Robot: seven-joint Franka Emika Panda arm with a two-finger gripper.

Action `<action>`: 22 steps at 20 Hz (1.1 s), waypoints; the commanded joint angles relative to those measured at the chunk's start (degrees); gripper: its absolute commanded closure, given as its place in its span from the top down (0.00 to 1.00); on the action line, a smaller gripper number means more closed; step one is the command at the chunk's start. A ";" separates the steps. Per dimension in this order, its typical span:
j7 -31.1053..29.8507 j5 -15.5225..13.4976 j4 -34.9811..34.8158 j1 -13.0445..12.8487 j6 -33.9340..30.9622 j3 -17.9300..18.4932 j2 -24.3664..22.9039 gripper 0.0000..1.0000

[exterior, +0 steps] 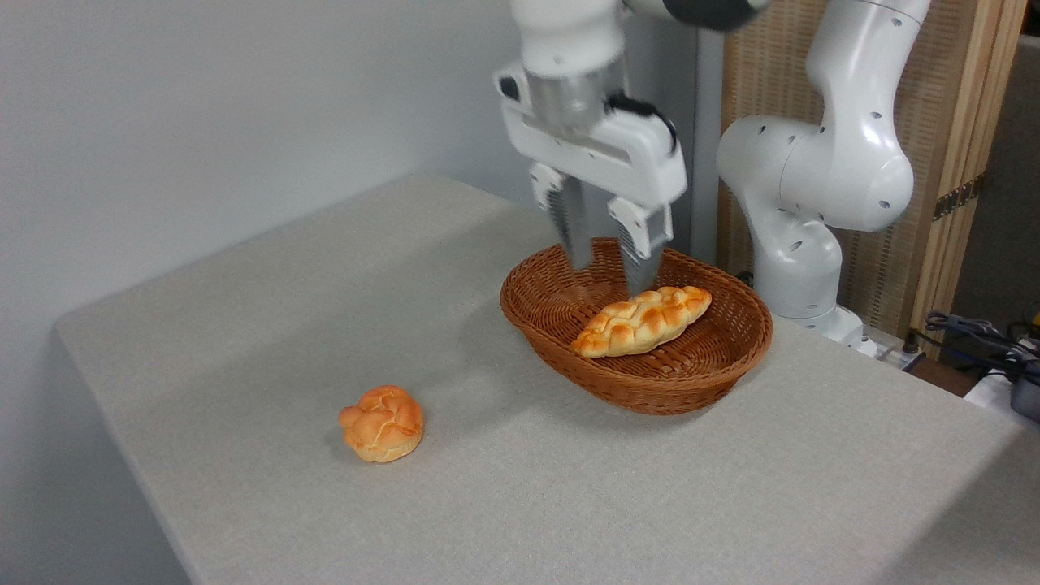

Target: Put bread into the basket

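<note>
Fixed camera view, single entry.

Bread [642, 320]: one long braided loaf, golden-orange, was recorded lying inside the basket [569, 361] at centre right of the frame, set diagonally with one pointed end toward the near left wall and the other toward the far right rim.

Basket: oval brown wicker, was seen resting on the grey cloth-covered table [268, 325].

Gripper [608, 258]: was found above the basket's far left portion, fingers pointing down, jaws apart and nothing held between them. The right fingertip was noted just above the loaf's upper edge; contact could not be told. The fingers partly hid the far rim of the basket.

Bun [382, 423]: small, round, knotted, orange, was logged on the table at lower left of centre, well apart from the basket.

Background: the white arm base [804, 244] was noted at upper right, before a woven screen [942, 122]; dark cables [975, 337] were seen at the right edge.
</note>
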 commanded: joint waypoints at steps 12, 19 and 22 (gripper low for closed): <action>0.90 -3.90 33.45 -0.11 -1.15 1.01 22.58 1.00; 1.08 -3.81 37.24 -0.20 -1.07 0.48 25.76 1.00; 0.99 -3.72 37.24 -0.11 -1.07 0.40 26.11 1.00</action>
